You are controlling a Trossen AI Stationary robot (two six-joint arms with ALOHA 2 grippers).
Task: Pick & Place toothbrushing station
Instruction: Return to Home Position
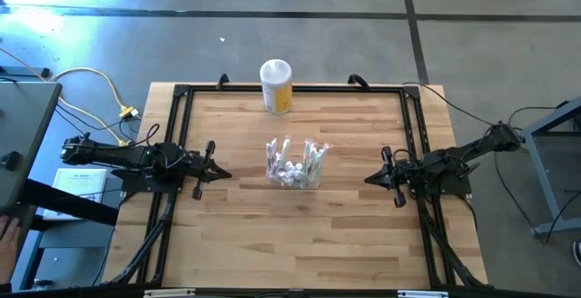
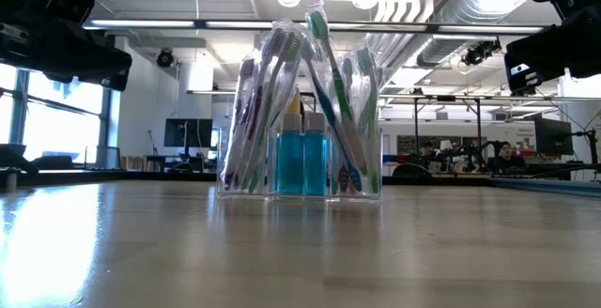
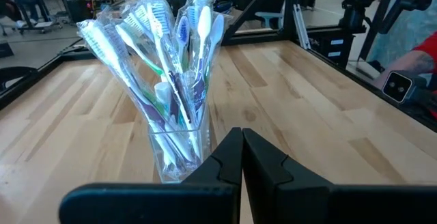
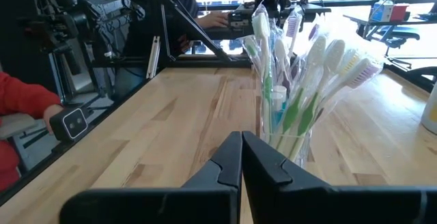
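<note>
The toothbrushing station [image 1: 295, 163] is a small see-through holder standing on its base at the middle of the wooden table, with several wrapped toothbrushes sticking up out of it [image 2: 300, 111] and blue bottles [image 2: 302, 162] in its middle compartment. It also shows in both wrist views [image 3: 179, 152] [image 4: 287, 142]. My left gripper [image 1: 225, 174] rests shut at the table's left side, well short of the station, fingers level and pointing at it [image 3: 242, 142]. My right gripper [image 1: 369, 179] rests shut at the right side, likewise apart [image 4: 242, 145].
A yellow canister with a white lid [image 1: 276, 86] stands near the table's far edge, behind the station. A black frame [image 1: 182, 94] runs around the tabletop. People show beyond the table in the right wrist view [image 4: 20, 108]. Bare wood lies around the station.
</note>
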